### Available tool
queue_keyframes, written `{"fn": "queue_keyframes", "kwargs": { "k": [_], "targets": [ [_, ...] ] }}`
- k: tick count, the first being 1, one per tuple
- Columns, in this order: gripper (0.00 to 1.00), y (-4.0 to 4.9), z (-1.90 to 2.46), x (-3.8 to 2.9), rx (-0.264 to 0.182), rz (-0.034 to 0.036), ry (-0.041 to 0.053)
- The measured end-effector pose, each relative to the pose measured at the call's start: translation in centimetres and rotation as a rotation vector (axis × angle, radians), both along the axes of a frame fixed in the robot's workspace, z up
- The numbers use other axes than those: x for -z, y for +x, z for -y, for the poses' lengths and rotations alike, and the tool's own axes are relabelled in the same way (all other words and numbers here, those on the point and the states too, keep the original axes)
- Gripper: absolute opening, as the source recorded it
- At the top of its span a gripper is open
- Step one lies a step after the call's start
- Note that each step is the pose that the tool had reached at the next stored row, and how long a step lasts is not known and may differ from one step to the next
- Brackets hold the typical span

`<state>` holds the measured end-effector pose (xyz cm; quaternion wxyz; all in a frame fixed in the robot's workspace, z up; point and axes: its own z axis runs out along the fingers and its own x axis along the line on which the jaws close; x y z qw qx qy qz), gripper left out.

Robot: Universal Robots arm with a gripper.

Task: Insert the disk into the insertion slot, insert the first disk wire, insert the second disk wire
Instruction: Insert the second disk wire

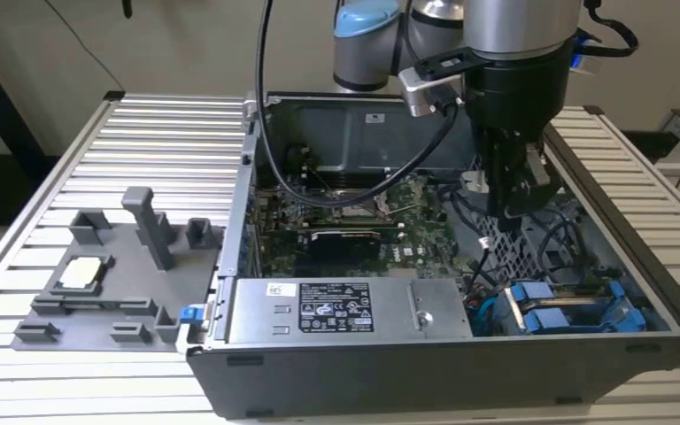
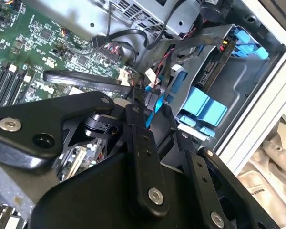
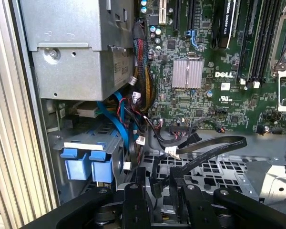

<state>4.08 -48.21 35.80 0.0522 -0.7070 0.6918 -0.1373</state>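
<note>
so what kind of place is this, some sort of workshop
Probably a robot test bench for computer assembly, in a lab or workshop: an open computer case sits on a ribbed metal table, a grey fixture plate lies beside it, and the arm's gripper hangs inside the case.

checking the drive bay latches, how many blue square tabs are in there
2, side by side on the insertion slot: the outer blue tab sits nearer the case wall, the inner blue tab nearer the cables. More may be hidden.
</note>
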Motion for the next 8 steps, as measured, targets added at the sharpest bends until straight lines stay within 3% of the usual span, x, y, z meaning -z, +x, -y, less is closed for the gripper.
{"fn": "queue_keyframes", "kwargs": {
  "k": [8],
  "targets": [
    [0.34, 0.11, 0.0, 0.0, -0.004, 0.0, 0.0]
  ]
}}
